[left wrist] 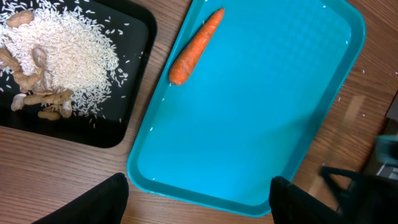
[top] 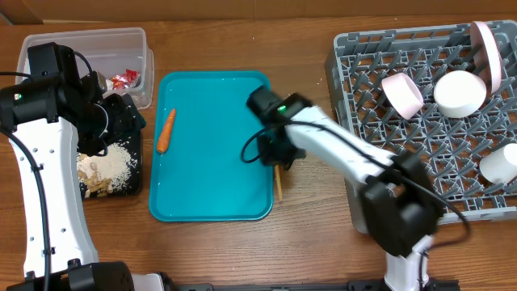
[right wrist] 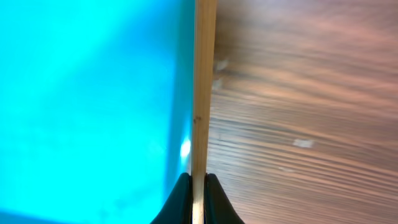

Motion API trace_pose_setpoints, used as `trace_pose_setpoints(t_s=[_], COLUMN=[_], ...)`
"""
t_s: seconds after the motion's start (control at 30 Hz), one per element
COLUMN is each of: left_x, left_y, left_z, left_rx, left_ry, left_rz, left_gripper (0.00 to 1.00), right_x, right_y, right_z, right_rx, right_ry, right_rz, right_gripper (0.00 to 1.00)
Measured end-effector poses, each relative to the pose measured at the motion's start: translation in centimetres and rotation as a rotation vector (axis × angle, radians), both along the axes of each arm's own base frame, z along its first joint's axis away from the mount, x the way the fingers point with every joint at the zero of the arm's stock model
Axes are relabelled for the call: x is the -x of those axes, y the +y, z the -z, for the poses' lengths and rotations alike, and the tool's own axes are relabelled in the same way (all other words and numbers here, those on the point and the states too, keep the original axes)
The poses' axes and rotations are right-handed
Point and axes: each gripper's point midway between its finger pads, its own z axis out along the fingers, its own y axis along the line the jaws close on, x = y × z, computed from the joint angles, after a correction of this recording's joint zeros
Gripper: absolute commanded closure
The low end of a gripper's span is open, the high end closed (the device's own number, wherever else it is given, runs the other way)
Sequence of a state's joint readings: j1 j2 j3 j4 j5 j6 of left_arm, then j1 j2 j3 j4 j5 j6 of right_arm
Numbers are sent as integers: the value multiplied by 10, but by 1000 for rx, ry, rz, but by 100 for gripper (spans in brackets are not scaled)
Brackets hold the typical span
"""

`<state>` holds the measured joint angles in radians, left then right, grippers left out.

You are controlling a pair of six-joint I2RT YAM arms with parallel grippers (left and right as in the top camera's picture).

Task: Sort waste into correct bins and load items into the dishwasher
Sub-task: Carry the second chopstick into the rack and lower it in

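Note:
An orange carrot (top: 166, 131) lies on the teal tray (top: 212, 202), also in the left wrist view (left wrist: 195, 47). The black tray (top: 129, 184) holds white rice (left wrist: 68, 48) and tan shells (left wrist: 43, 102). The clear tub (top: 85, 40) holds red wrappers (top: 126, 78). My right gripper (right wrist: 198, 183) is shut on a wooden chopstick (right wrist: 203, 87) at the teal tray's right edge; the chopstick's end (top: 279, 187) shows below the arm. My left gripper (left wrist: 199, 199) is open and empty above the trays. The grey rack (top: 380, 129) holds two pink bowls (top: 403, 93) and two white cups.
The right arm (top: 347, 153) stretches from the front right across the wooden table to the teal tray. The left arm (top: 40, 137) stands over the black tray at the far left.

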<state>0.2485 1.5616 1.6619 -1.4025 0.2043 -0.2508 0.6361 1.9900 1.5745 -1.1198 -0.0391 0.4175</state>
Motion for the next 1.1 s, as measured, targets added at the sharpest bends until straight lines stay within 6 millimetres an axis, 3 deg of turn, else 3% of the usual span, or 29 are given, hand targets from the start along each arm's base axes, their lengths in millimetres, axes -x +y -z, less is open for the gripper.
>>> trace_pose_setpoints(t_s=[0.13, 0.23, 0.33, 0.47, 0.57, 0.9, 0.97, 1.1], left_x=[0, 0, 0, 0, 0, 0, 0, 0], left_y=[0, 0, 0, 0, 0, 0, 0, 0], left_z=[0, 0, 0, 0, 0, 0, 0, 0], left_rx=[0, 0, 0, 0, 0, 0, 0, 0], left_ry=[0, 0, 0, 0, 0, 0, 0, 0], left_rz=[0, 0, 0, 0, 0, 0, 0, 0], left_gripper=[25, 25, 25, 25, 25, 25, 25, 25], right_x=[-20, -29, -33, -34, -27, -3, -3, -4], right_y=[-47, -97, -140, -177, -192, -197, -200, -203], right_z=[-59, -86, -86, -79, -68, -34, -34, -34], right_rx=[2, 45, 100, 137, 157, 190, 206, 224], right_ry=[-120, -162, -137, -101, -64, 24, 24, 16], right_rz=[26, 86, 130, 183, 193, 137, 134, 131], right_gripper=[96, 96, 96, 96, 96, 94, 80, 71])
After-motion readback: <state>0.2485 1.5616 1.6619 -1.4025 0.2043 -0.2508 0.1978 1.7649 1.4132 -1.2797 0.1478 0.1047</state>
